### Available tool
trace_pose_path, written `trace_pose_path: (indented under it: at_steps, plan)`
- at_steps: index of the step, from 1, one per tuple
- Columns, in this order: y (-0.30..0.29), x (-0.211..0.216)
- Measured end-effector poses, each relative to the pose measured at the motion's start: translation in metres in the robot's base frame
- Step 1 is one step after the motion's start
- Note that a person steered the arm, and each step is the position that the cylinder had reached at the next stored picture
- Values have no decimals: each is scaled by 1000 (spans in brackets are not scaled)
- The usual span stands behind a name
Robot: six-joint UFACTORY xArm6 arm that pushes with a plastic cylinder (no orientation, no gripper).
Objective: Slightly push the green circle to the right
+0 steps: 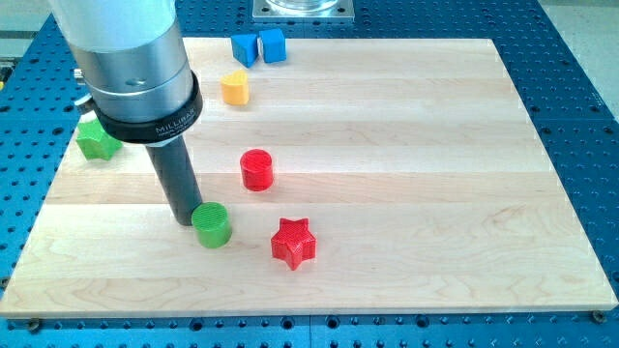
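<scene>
green circle (211, 224) touching my tip (186, 221) on its right, rod tool grasping nothing

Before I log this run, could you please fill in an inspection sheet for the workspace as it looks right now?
Surface: pale wooden board, flat, lying on a blue perforated base.
Job's things: green circle block, near the board's lower left, upright.
Clutter: red cylinder block; red star block; yellow block; two blue blocks at the view's top; green star block at the view's left, partly hidden by the arm.
Tip: my tip sits at the green circle's left side, apparently touching.
Cables: nothing seen.
Surroundings: metal mount plate at the view's top.
</scene>
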State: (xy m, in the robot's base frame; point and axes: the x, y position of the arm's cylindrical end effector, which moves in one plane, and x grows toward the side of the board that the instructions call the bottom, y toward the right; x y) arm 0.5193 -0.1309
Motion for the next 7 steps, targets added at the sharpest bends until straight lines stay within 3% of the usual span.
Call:
trace_pose_path:
  at_steps: [7]
  plan:
    - [-11, 15]
